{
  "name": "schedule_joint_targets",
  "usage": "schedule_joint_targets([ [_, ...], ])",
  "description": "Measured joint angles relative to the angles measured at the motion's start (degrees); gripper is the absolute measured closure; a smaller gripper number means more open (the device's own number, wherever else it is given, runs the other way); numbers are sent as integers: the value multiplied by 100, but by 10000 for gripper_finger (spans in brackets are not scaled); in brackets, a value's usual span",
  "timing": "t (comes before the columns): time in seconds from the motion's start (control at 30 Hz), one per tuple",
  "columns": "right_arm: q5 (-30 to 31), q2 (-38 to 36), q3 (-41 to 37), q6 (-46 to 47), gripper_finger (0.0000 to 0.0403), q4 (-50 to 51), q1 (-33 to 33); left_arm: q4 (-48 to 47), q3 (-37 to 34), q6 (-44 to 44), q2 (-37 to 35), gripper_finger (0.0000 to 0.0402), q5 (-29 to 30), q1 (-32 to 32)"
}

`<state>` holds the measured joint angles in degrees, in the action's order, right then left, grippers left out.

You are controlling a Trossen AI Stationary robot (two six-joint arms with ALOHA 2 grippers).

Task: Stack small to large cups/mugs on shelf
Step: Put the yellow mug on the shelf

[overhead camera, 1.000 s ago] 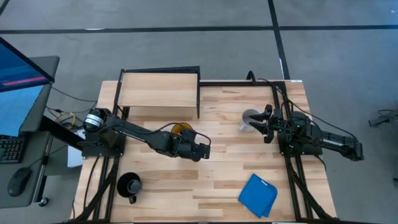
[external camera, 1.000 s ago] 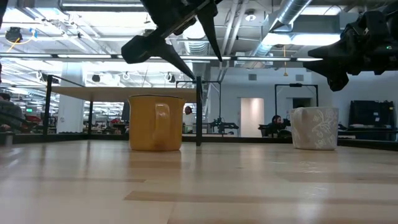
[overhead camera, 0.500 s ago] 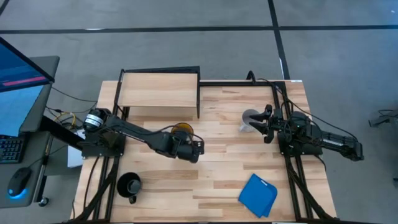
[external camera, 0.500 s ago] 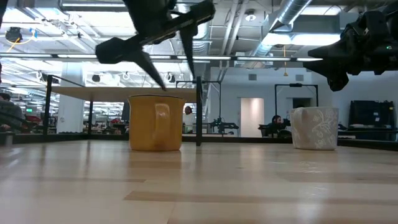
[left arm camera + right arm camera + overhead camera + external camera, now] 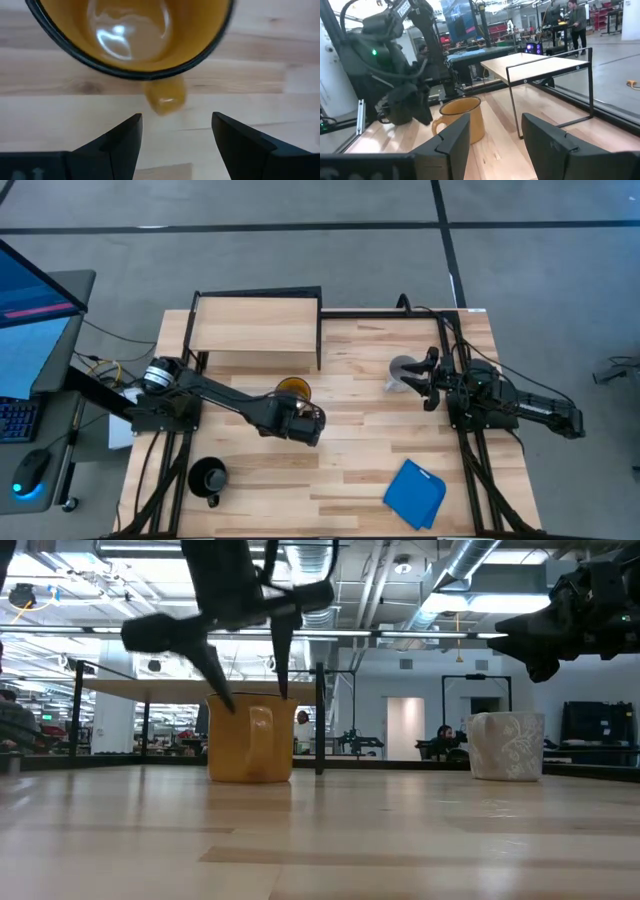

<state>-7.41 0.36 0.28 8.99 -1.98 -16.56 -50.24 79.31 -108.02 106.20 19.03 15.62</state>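
Note:
The yellow-orange mug [image 5: 292, 389] stands upright on the table just in front of the shelf [image 5: 255, 326], with its handle [image 5: 165, 98] turned toward the table's near edge. My left gripper [image 5: 175, 127] hangs open above it, pointing down, with a finger on either side of the handle, and touches nothing; in the low view its tips [image 5: 255, 700] are level with the mug's rim [image 5: 250, 696]. The grey-white mug [image 5: 402, 370] stands at the right. My right gripper [image 5: 428, 378] waits open beside and above it [image 5: 550, 635]. The black mug [image 5: 208, 477] stands near the table's near left corner.
A blue folded cloth [image 5: 415, 493] lies near the table's near right corner. The shelf's black frame leg [image 5: 319, 720] stands right behind the yellow mug. Bare wood lies open between the two arms [image 5: 360, 430]. People show in the room far beyond the table.
My left gripper has moved toward the table's left edge and come down over the yellow mug, ending with its open fingers on either side of the handle. The mugs and my right arm have kept still.

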Motion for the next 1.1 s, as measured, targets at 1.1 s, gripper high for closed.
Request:
schedule_joint_targets([
  [1.1,-1,-2,0,2,202,-2,0,-914,2,-674,259,170,262,-297],
])
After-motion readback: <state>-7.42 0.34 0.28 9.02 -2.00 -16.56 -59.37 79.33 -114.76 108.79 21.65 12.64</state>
